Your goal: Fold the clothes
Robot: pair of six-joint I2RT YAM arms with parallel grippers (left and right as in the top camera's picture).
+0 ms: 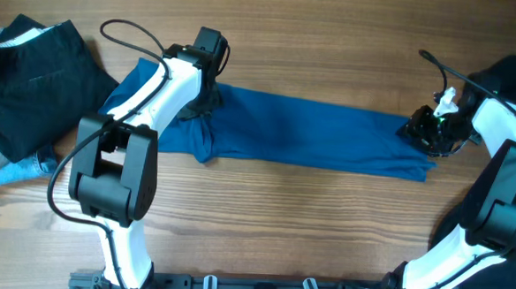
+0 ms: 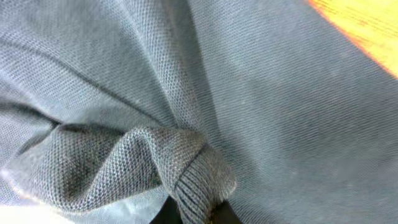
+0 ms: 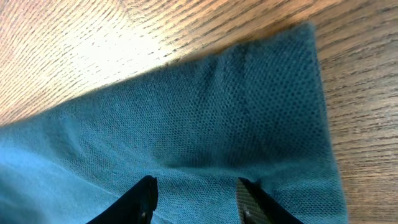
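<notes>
The clothes here are a royal-blue shirt (image 1: 312,134), folded into a long band across the middle of the table, and black garments at both sides. My left gripper (image 1: 198,106) is at the shirt's left end, shut on a ribbed sleeve hem (image 2: 202,186) that bunches up between its jaws (image 2: 198,214). My right gripper (image 1: 422,131) is at the band's right end. In the right wrist view its fingertips (image 3: 149,186) stand apart over flat blue fabric (image 3: 217,112), open with nothing pinched.
A folded black garment (image 1: 31,84) lies at the far left, with pale blue cloth (image 1: 9,176) sticking out beneath it. Another black garment (image 1: 509,78) sits at the right edge behind the right arm. Bare wooden table (image 1: 307,227) runs along the front.
</notes>
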